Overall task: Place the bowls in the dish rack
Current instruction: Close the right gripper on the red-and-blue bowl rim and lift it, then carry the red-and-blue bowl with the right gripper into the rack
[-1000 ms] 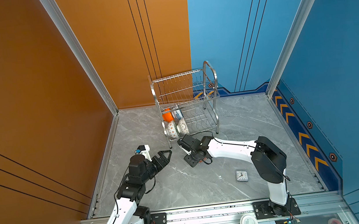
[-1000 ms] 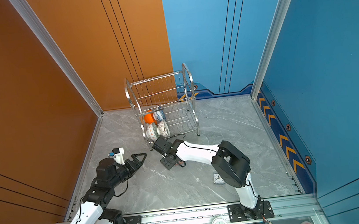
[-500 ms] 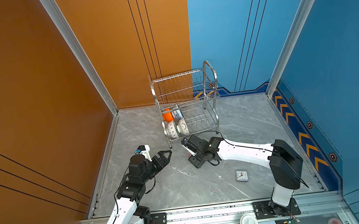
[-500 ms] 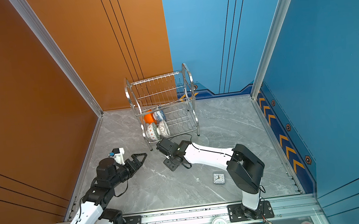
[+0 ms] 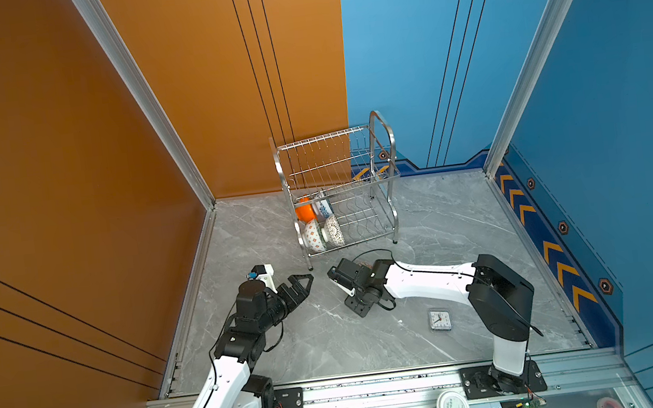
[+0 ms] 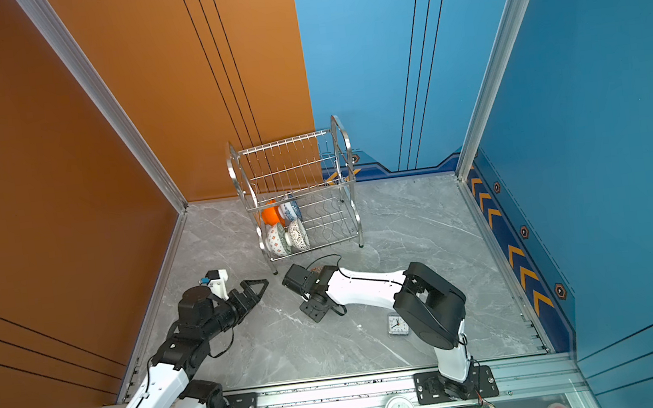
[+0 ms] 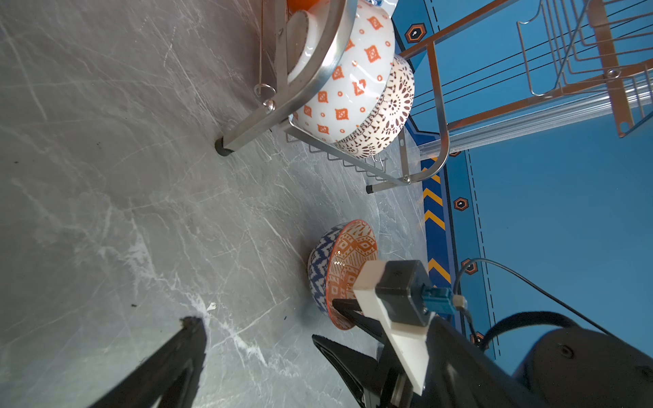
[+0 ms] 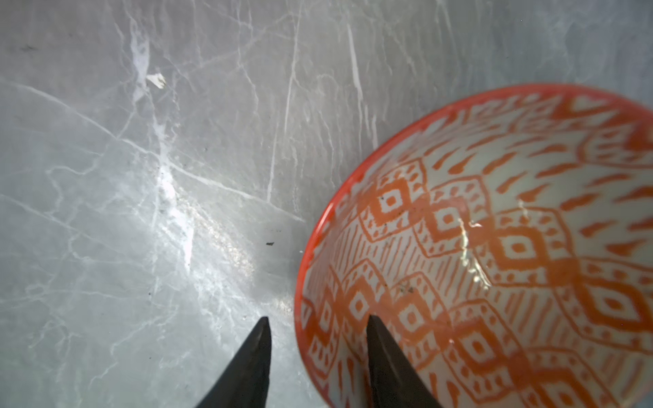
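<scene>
Right fingers [image 8: 388, 371] straddle bowl [image 8: 494, 247] rim: wrist views only.

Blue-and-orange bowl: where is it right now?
In the left wrist view the bowl stands upright on the table, just in front of the dish rack, not in it; the right gripper straddles its rim.

Boxed in left by matte orange wall panels [image 5: 60, 160], right by blue wall panels [image 5: 618, 96], split mid-back. Joined at the corners by silver aluminium corner posts [image 5: 143, 100]. Underfoot, grey white-veined marble floor [image 5: 256, 229], glossy, catching pale glare. Along the right base, dark blue skirting strip with orange chevrons [image 5: 526, 211].
</scene>
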`<state>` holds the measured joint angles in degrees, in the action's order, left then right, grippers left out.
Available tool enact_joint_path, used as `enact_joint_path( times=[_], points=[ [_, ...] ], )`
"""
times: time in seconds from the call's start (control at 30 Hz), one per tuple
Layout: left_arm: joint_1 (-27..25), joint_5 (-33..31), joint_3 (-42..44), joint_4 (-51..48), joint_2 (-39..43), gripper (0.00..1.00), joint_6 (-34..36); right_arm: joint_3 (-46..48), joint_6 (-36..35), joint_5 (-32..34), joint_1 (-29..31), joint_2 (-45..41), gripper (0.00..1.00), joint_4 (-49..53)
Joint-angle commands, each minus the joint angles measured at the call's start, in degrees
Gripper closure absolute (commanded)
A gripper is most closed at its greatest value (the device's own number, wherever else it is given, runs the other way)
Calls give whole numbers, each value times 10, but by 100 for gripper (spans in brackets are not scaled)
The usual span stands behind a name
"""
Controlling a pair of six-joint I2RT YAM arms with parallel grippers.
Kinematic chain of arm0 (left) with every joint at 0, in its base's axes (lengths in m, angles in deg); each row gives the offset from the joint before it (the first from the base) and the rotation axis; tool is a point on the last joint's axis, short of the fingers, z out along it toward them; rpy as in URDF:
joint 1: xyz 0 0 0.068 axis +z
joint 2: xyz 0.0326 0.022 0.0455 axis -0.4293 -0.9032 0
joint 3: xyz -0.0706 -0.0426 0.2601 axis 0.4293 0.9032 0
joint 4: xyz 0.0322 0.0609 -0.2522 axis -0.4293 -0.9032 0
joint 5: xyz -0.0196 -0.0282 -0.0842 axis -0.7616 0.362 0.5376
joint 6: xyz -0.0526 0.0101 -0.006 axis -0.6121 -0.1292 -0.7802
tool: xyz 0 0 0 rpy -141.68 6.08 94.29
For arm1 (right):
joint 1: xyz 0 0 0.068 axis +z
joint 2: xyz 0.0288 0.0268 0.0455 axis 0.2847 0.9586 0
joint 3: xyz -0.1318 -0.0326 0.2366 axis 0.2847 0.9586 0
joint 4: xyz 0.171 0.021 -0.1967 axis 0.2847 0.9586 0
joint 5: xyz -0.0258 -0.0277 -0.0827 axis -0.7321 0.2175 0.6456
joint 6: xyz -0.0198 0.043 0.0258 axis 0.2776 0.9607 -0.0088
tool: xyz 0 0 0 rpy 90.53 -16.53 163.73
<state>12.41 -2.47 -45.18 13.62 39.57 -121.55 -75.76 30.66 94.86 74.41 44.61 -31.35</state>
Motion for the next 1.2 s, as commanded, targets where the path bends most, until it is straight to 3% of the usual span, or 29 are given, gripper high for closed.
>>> enact_joint_path(
  times=[0.0, 0.3, 0.57, 0.7, 0.93, 1.07, 1.17],
  points=[
    [4, 14, 6, 6, 1, 2, -1, -17, -9, 18, -1, 8, 63, -6],
    [5, 15, 4, 6, -4, 2, 6, -39, -19, 33, -11, 24, 74, -13],
    [6, 15, -1, 7, -15, 2, 13, -54, -33, 13, -25, 11, 100, -13],
    [7, 15, -7, 2, -17, 2, 18, -45, -35, -29, -43, -30, 100, -30],
    [8, 12, -15, 8, -28, 2, 20, 3, 2, -172, -126, -154, 100, -131],
    [8, 13, -21, 15, -44, 2, 23, 66, 84, -306, -213, -215, 100, -280],
    [8, 13, -25, 20, -53, 2, 25, 94, 162, -399, -268, -213, 100, -398]
  ],
)
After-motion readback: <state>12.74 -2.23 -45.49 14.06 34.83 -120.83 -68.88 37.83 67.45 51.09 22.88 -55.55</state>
